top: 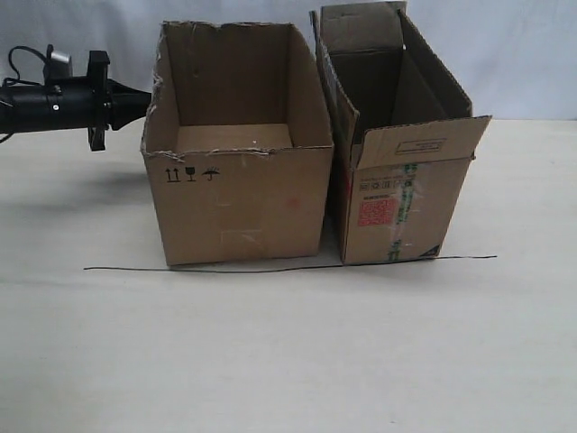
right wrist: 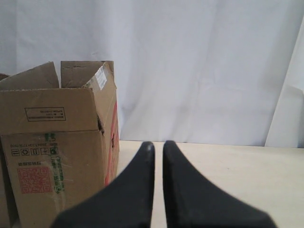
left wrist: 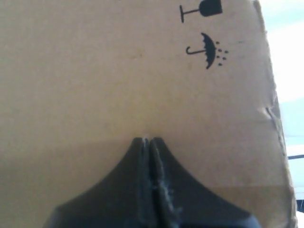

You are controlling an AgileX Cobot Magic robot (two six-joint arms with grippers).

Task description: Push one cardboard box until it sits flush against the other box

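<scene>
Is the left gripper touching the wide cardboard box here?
Touching. The left wrist view shows the left gripper, fingers shut, tip-first against the cardboard box side wall, no gap visible.

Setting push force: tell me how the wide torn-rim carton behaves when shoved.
Probably light: the wide carton looks empty. Likely slides, not tips, being broad on the table. Its wall may dent under the narrow, shut left hand.
</scene>
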